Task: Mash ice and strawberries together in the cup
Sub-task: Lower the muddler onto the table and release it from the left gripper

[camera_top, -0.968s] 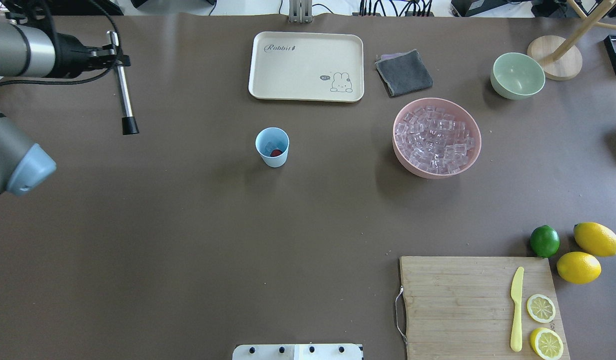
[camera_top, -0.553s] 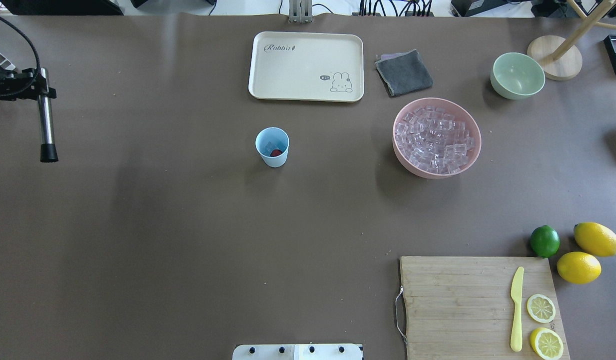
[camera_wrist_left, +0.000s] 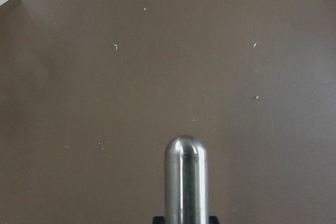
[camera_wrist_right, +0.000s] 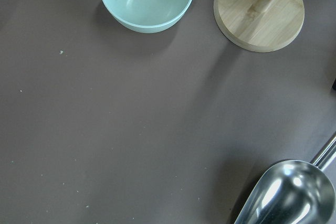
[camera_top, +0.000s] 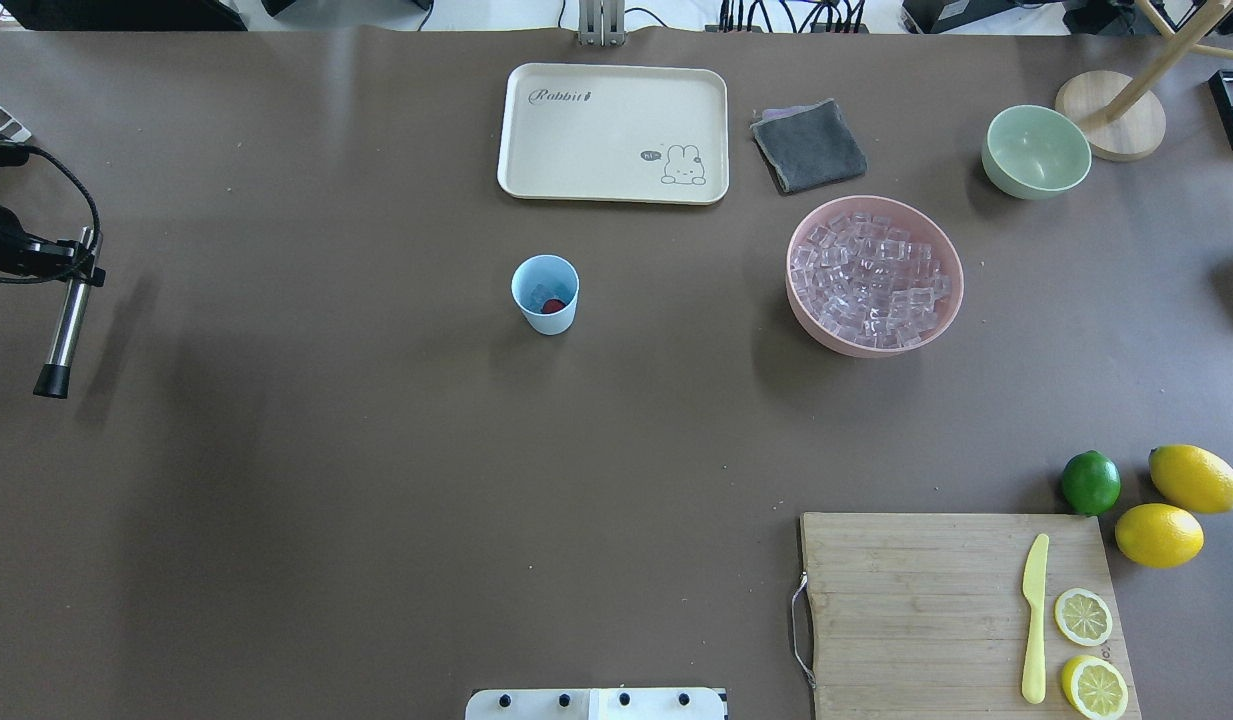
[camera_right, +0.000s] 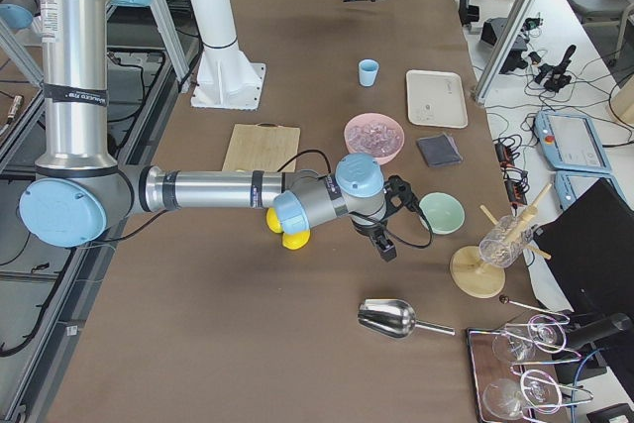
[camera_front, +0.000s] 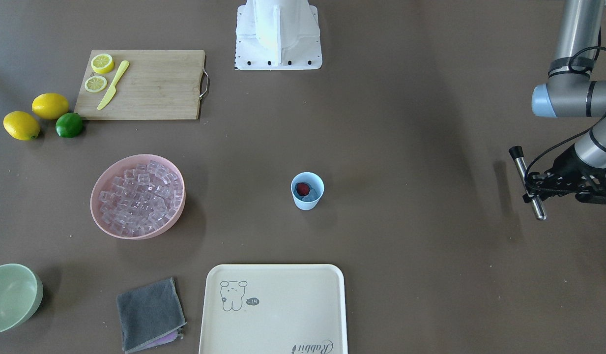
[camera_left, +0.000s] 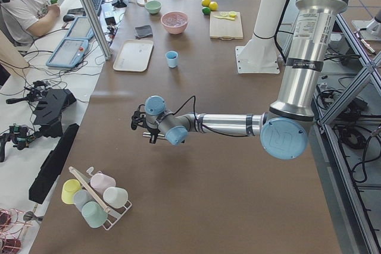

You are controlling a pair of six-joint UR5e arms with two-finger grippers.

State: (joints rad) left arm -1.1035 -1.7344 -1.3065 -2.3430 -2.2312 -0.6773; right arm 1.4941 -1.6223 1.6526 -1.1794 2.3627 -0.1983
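— Where's the cup [camera_top: 545, 293]?
— Table ctr, strawberry [camera_top: 552, 305] inside. Overhead it's at 3 o'clock from my left gripper [camera_top: 76, 268], well apart.
— Holding?
— Clamped on the steel muddler [camera_top: 64, 330]. Shaft ~level, running 12-to-6, black tip at 6. Needs laying down, I reckon.
— Right gripper [camera_right: 382, 243]?
— Farther off, near the green bowl [camera_right: 441, 212]. It's open.

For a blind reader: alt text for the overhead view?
A light-blue cup holding a strawberry stands mid-table; at the left edge the left tool grips a metal rod. Right of the cup sits a pink bowl of ice.
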